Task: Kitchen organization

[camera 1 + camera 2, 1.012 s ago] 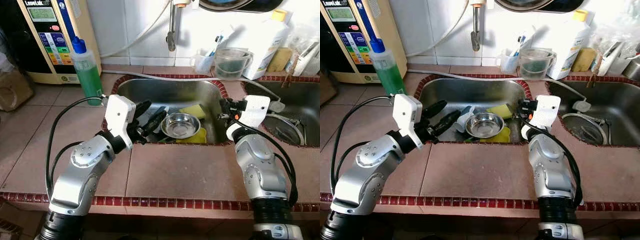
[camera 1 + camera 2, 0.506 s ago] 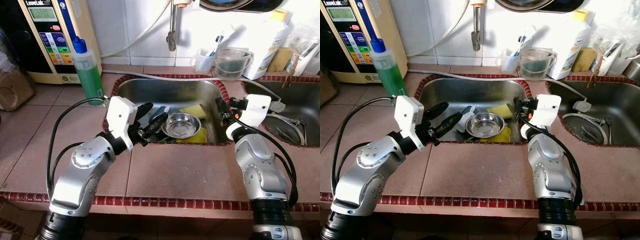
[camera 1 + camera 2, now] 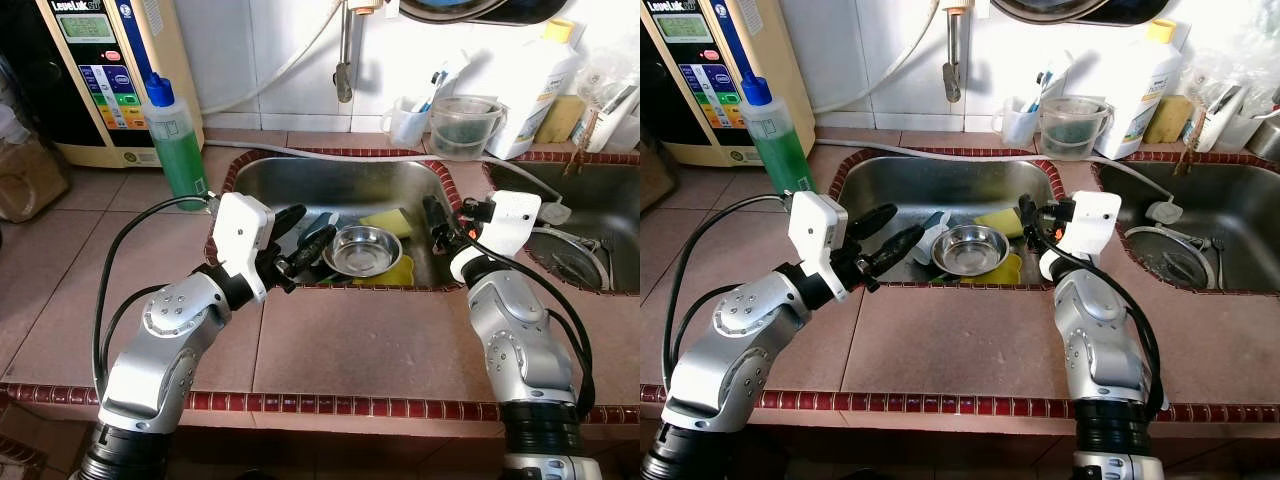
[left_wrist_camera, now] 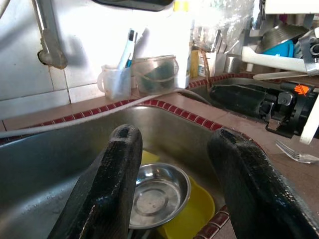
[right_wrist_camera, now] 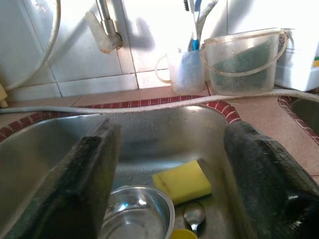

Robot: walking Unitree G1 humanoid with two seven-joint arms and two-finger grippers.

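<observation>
Steel bowl (image 3: pixel 361 250) in sink (image 3: pixel 300 180), on yellow dish | left gripper (image 3: pixel 300 240) wide, right gripper (image 3: pixel 1025 222) wide (both empty) | step: approach; next: descend, close on rim

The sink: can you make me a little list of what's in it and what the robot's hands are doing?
sink: steel basin set in a tiled counter
inside: steel bowl, yellow sponge, yellow dish under the bowl, spoon
left end effector: open, over the sink's left edge
right end effector: open, at the sink's right edge
beside sink: green soap bottle
</observation>
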